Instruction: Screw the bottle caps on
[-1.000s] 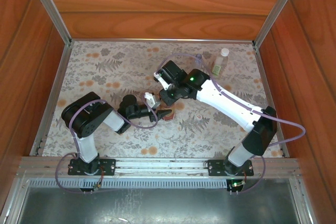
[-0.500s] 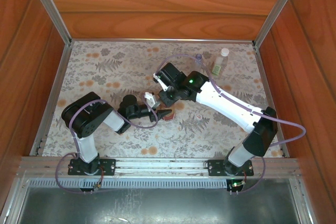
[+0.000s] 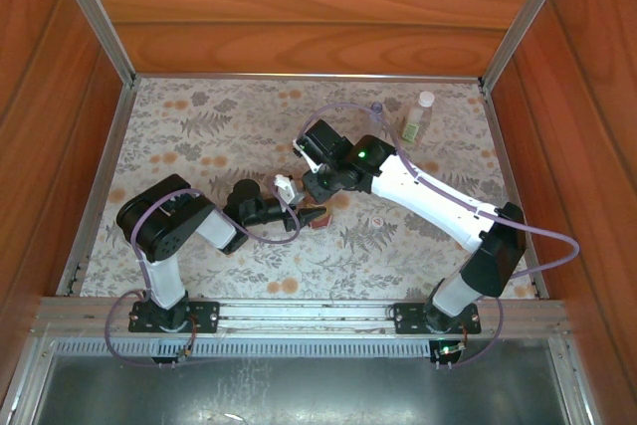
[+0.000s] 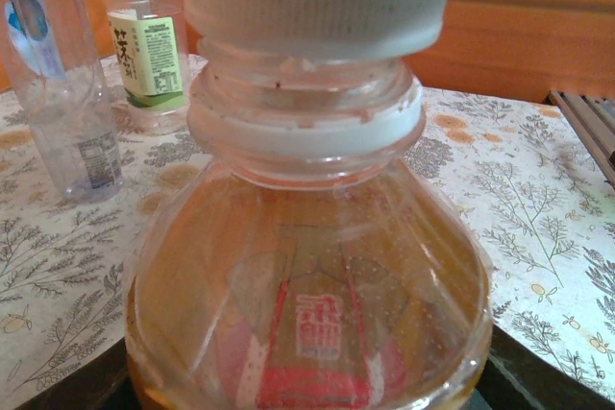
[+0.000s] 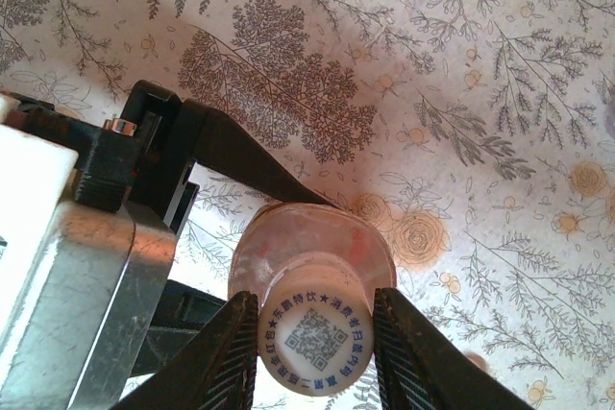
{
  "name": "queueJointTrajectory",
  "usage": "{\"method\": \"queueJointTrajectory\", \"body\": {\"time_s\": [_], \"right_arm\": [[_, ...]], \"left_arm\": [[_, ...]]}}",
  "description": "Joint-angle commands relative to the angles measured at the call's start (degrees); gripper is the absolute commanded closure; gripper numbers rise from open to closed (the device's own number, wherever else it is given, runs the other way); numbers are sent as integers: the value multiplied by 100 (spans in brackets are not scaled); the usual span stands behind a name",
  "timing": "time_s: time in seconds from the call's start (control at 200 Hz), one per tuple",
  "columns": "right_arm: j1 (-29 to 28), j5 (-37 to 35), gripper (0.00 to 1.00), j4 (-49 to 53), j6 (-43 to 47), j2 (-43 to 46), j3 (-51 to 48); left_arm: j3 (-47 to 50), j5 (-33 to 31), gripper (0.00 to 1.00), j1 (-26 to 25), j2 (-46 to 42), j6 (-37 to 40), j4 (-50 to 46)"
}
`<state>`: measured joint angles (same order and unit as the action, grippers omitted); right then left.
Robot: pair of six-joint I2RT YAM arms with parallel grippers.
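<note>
Amber bottle (image 4: pixel 317 295): standing upright near the middle of the flowered tablecloth, being clamped at its body from the side, red-and-yellow label facing the left wrist camera.
White cap (image 5: pixel 312 345): sitting on the amber bottle's neck, printed square code facing up, between two open fingers.
Left gripper (image 3: pixel 307 216): reaching in low from the left, black fingers (image 5: pixel 240 156) lying along the bottle's body, one on each side, clenching it.
Right gripper (image 5: pixel 313 328): hanging straight above the bottle and pointing down, dark fingers (image 5: pixel 229 362) around the cap's rim, not yet grasping it.
Right arm (image 3: pixel 428 196): stretching diagonally from its base at the near right towards the table's middle, green light glowing on its wrist.
Green-label bottle (image 3: pixel 416 121): standing upright near the far right corner, well apart from both grippers, wearing a white top.
Bluish bottle (image 4: pixel 62 93): standing upright just beside the green-label bottle, on its left, clear with a blue-and-white label, carrying a lid.
Tablecloth (image 3: pixel 199 136): covering the table, showing grey ferns and orange flowers.
Wooden walls (image 3: pixel 299 17): enclosing the table at the back and on both sides.
</note>
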<state>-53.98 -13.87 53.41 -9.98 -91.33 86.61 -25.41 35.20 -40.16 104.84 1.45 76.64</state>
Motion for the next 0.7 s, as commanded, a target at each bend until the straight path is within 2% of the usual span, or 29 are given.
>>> {"method": "queueJointTrajectory", "body": {"time_s": [0.0, 0.2, 0.33, 0.42, 0.505, 0.695], "right_arm": [[41, -49, 65, 189, -226, 8, -101], [80, 165, 63, -118, -267, 234, -250], [80, 189, 55, -122, -257, 230, -216], [80, 201, 45, -138, -245, 238, -198], [84, 192, 41, -213, -233, 312, -238], [89, 199, 42, -405, -292, 547, -352]], "left_arm": [[-33, -6, 41, -23, 63, 5, -255], [-37, 0, 41, -23, 63, 10, -260], [-44, 5, 41, -23, 64, 12, -262], [-35, 22, 41, -25, 65, 15, -260], [-47, 17, 41, -18, 65, 21, -268], [-57, 21, 41, -20, 74, 10, -271]]}}
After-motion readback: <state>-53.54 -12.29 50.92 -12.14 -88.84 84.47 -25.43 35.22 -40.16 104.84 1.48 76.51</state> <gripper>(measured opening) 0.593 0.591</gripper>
